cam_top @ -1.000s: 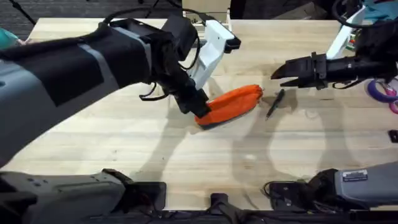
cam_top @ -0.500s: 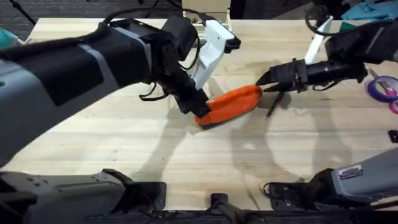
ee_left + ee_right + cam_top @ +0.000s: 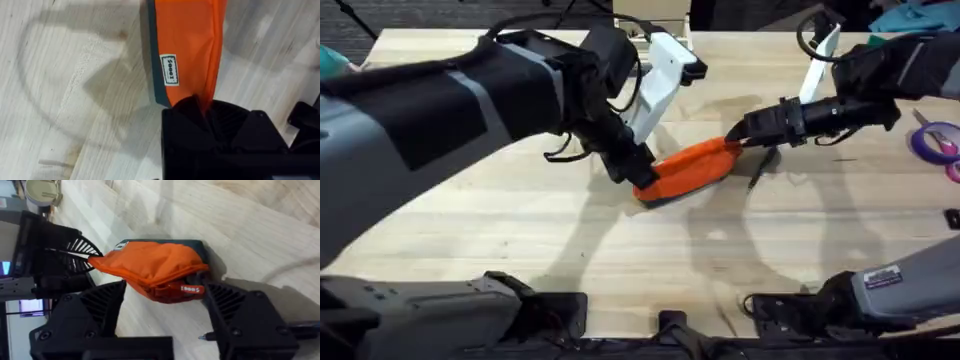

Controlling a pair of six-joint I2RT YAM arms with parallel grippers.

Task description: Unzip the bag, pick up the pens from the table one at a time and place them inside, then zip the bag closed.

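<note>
The orange bag [image 3: 692, 165] lies at the middle of the table [image 3: 520, 235], its zipper shut as far as I can see. My left gripper [image 3: 640, 177] is shut on the bag's left end; in the left wrist view the fabric [image 3: 187, 45] is pinched between the black fingers [image 3: 180, 125]. My right gripper [image 3: 733, 134] is at the bag's right end, open, its fingers [image 3: 100, 305] either side of the end with the small label [image 3: 190, 289]. A thin dark pen [image 3: 761, 167] lies just right of the bag, under the right gripper.
A white part [image 3: 660, 75] is mounted on my left arm, above the table. A purple tape roll [image 3: 935, 141] and a small black object [image 3: 952, 216] lie at the table's right edge. Bare wood spreads in front of the bag.
My right gripper has moved left, from just behind the pen to the bag's right end. The left gripper and the bag have stayed put.
</note>
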